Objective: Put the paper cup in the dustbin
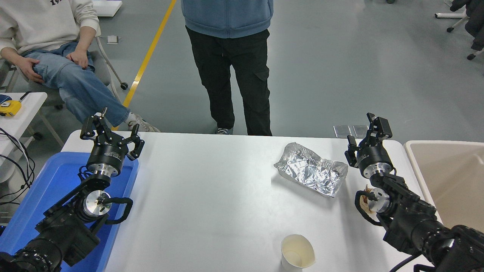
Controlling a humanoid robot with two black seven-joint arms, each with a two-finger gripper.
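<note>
The white paper cup point(297, 252) stands upright near the table's front edge, right of centre, its cream inside showing. The beige dustbin point(418, 163) stands off the table's right side, only its left part in view. My right gripper point(365, 136) is open and empty, held above the table's far right, well beyond the cup and just left of the dustbin. My left gripper point(109, 132) is open and empty, parked over the blue tray at the left.
A crinkled silver foil tray point(312, 170) lies left of my right gripper. A blue plastic tray point(41, 192) sits under the left arm. A bit of brown paper point(366, 202) shows behind the right wrist. One person stands and another sits beyond the far edge.
</note>
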